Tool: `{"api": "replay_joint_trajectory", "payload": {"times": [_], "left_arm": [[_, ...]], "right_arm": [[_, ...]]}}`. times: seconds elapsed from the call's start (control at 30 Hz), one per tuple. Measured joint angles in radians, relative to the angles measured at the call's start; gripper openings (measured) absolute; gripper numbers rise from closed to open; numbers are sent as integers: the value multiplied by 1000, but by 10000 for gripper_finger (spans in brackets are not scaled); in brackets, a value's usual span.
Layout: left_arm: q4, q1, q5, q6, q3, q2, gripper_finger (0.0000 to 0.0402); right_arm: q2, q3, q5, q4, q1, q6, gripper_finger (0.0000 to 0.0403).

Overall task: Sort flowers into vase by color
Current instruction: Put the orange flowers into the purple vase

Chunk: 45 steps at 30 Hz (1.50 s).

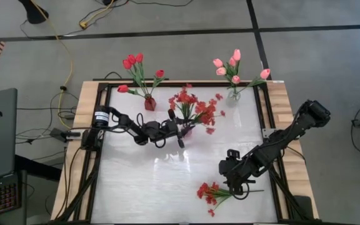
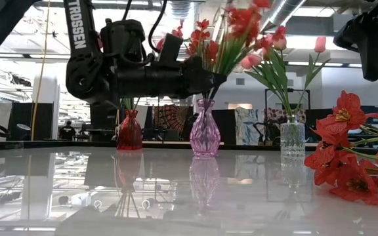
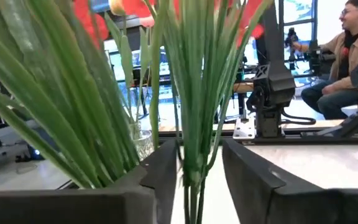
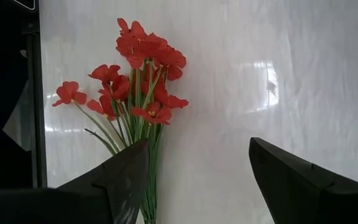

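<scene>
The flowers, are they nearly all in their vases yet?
Nearly. Red tulips stand in the red vase and pink tulips in the clear vase. The left gripper is open around red blossom stems at the purple vase. One red bunch lies on the table, under the open right gripper.

a grey floor crossed by dark seams surrounds the bench, with a yellow cable trailing off its far left corner. beyond the far edge, ceiling lights glare, and a seated person faces other equipment.
</scene>
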Motion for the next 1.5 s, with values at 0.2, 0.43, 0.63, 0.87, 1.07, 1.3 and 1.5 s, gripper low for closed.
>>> {"api": "replay_joint_trajectory", "payload": {"times": [0.2, 0.43, 0.63, 0.87, 1.07, 1.3, 1.5], "left_arm": [[0, -25, 3, 61, 0, 0, 168], [-2, -53, 3, 127, 0, 0, 194], [-5, -68, -79, 168, -1, -8, 194], [-65, -67, -140, 158, -7, -58, 194], [-319, -67, -139, 113, -6, -165, 194], [-651, -68, -137, 48, -6, -309, 194], [-723, -71, -50, 90, -5, -390, 194]], "right_arm": [[0, 0, 0, 0, 0, 0, 302], [0, 0, -2, -1, 0, -1, 302], [0, 0, -3, -2, 0, -1, 302], [0, 0, -3, -4, 0, 0, 302], [0, 0, -4, -5, -1, -1, 302], [0, 0, -4, -10, -10, -31, 302], [0, 0, -30, -15, -29, -56, 302]]}}
